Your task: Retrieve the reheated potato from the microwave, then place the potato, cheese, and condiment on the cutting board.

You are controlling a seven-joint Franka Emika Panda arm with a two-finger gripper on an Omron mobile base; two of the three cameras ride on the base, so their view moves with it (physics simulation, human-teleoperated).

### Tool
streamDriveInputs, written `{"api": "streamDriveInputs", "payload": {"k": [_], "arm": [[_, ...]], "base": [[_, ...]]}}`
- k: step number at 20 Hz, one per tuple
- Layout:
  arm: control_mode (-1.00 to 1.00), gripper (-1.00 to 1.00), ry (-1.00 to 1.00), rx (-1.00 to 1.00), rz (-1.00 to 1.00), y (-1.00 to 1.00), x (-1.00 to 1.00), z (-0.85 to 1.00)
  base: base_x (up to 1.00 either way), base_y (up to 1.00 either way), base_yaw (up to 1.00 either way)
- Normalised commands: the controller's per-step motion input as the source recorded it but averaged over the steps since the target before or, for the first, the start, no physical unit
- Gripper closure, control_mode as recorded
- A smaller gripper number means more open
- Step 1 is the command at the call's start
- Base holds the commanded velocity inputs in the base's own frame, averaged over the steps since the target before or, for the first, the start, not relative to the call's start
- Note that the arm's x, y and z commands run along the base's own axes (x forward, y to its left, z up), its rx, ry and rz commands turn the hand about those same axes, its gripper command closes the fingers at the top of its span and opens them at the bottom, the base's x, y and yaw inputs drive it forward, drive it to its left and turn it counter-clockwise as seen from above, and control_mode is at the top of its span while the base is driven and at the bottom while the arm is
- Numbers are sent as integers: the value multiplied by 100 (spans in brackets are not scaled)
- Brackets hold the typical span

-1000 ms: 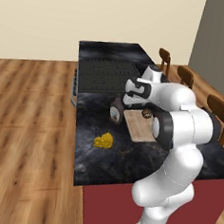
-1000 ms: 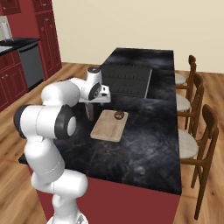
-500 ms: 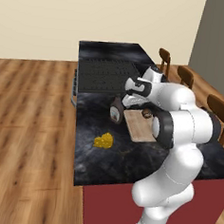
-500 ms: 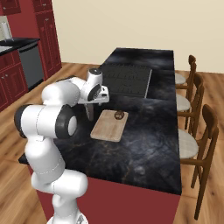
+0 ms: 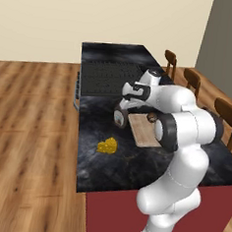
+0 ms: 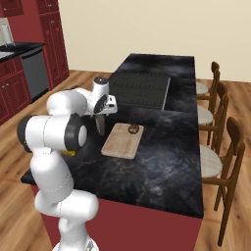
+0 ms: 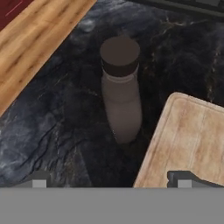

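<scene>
The condiment (image 7: pixel 121 92), a squat grey-brown bottle with a dark cap, stands upright on the black counter just left of the cutting board (image 7: pixel 192 144). My gripper (image 7: pixel 109 179) hangs open above it, one fingertip on each side and clear of it. From the left base camera the gripper (image 5: pixel 124 105) is over the condiment (image 5: pixel 120 118), beside the cutting board (image 5: pixel 142 132). A small brown potato (image 5: pixel 151 117) lies at the board's far end. The yellow cheese (image 5: pixel 107 146) lies on the counter nearer the base. The microwave is out of view.
A dark ridged cooktop (image 5: pixel 108 78) fills the counter beyond the board. Wooden chairs (image 6: pixel 215 98) line the island's right side. Red cabinets and a dishwasher (image 6: pixel 34 73) stand across the wooden floor. The counter's left edge (image 7: pixel 48 61) runs close to the bottle.
The hand has shifted only slightly over the bottle, jaws still open. The bottle, board, potato and cheese have not moved.
</scene>
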Motion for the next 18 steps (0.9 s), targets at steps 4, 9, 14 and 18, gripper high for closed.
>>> {"api": "streamDriveInputs", "payload": {"k": [4,9,14,18], "arm": [[-100,-100,-4,0,6,1,28,-14],[-100,-100,-3,-1,8,6,25,-17],[-100,-100,0,-2,6,1,29,-10],[-100,-100,0,-1,1,1,24,-9]], "base": [[0,0,0],[0,0,0],[0,0,0],[0,0,0]]}}
